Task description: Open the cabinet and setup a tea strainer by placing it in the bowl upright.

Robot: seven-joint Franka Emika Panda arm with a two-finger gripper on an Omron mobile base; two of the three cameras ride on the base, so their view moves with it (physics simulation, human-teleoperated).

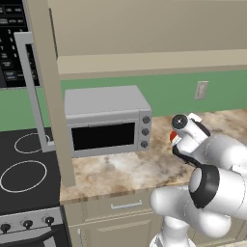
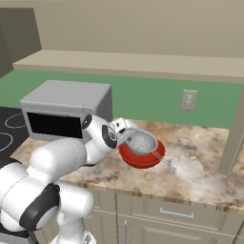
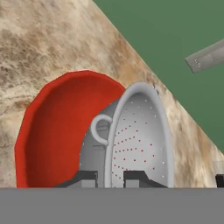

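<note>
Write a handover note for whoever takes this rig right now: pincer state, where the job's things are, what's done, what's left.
Pincer: shut on the tea strainer, fingertips straddling its rim.
Tea strainer: held over the bowl, mouth tilted sideways; contact with the bowl unclear.
Bowl: on the counter, right of the toaster oven.
Cabinet: door swung open.
Done: cabinet opened, strainer brought to the bowl.
Left: level the strainer upright, lower it into the bowl, release, withdraw.

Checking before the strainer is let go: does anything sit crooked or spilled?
Nothing spilled. The tea strainer, pinched at its rim by the gripper, hangs tilted over the bowl, its mouth facing sideways in the hand view, not yet upright.
</note>
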